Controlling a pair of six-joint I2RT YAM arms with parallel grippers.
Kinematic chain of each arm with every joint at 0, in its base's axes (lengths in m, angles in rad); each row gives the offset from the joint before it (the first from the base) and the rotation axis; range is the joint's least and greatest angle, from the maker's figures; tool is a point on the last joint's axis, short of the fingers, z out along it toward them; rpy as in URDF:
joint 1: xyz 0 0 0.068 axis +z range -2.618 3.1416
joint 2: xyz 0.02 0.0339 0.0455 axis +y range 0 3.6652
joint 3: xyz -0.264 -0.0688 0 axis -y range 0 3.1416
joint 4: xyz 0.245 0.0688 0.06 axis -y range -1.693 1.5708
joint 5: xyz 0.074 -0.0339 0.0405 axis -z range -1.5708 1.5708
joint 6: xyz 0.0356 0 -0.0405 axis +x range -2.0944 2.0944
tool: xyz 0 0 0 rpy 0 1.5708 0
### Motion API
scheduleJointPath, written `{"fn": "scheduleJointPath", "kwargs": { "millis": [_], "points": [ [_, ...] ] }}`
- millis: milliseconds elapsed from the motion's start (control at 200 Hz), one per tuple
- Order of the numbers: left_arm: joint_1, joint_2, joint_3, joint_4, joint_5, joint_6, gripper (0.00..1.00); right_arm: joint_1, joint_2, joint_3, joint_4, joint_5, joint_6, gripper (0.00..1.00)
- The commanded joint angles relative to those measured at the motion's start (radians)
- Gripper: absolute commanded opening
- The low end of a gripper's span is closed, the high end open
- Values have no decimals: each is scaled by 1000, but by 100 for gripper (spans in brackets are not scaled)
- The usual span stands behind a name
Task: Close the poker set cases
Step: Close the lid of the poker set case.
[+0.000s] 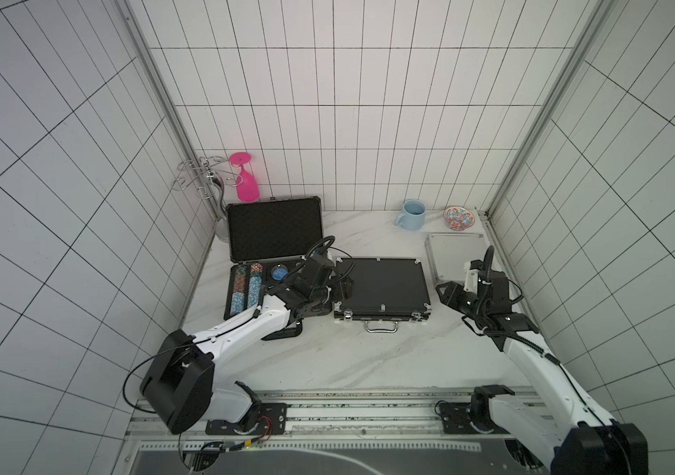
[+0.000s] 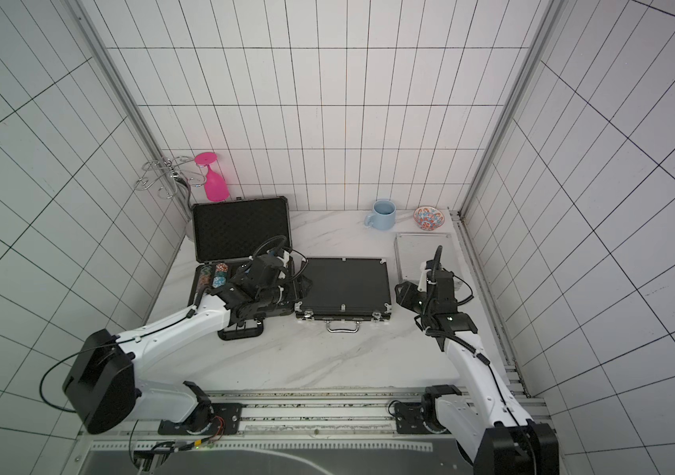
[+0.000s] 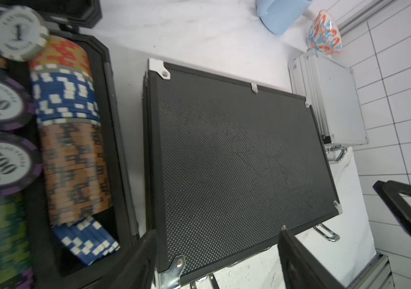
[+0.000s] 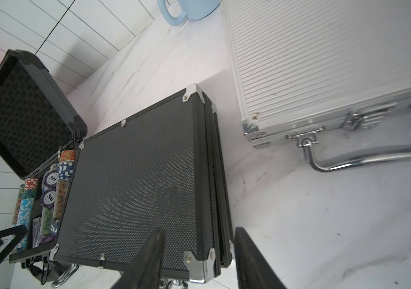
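Of the poker set cases, the large dark-grey case [image 1: 274, 228] stands at the left with its foam-lined lid up, and rows of chips [image 3: 71, 150] lie in its base. In the middle, the medium black case [image 1: 383, 288] [image 4: 137, 187] lies shut, its silver handle towards the front. At the right the small silver case [image 1: 451, 255] [image 4: 312, 62] also lies shut. My left gripper [image 1: 344, 283] [image 3: 217, 240] hangs open over the black case's left edge, holding nothing. My right gripper [image 1: 444, 292] [image 4: 200, 237] is open just off that case's right front corner, also empty.
A wire rack [image 1: 200, 177] with a pink glass [image 1: 245, 181] hanging upside down stands in the back left corner. A light blue mug [image 1: 412, 214] and a patterned bowl [image 1: 458, 218] sit along the back wall. Tiled walls close in both sides.
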Motion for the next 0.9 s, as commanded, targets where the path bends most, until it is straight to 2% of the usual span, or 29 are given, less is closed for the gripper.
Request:
{"fn": "scheduleJointPath", "kwargs": {
  "millis": [0,125,255,505,615,765,894],
  "points": [
    [-34,76,12,12,20,37,75,59,40,87,-2,-25,-32,46],
    [-36,149,-11,47,25,31,74,93,67,69,83,-72,-37,45],
    [-37,196,-53,45,17,24,73,108,141,87,82,-125,-61,45],
    [-37,174,-107,10,-16,12,74,130,239,21,74,-106,-65,45],
    [-38,120,-66,-35,-51,16,76,132,267,-28,68,-102,-49,43],
    [-38,70,66,-112,-85,37,79,135,242,-83,67,-78,-19,43],
    [-41,94,161,-83,-36,55,80,135,237,-121,59,-48,-9,43]
  ]
}}
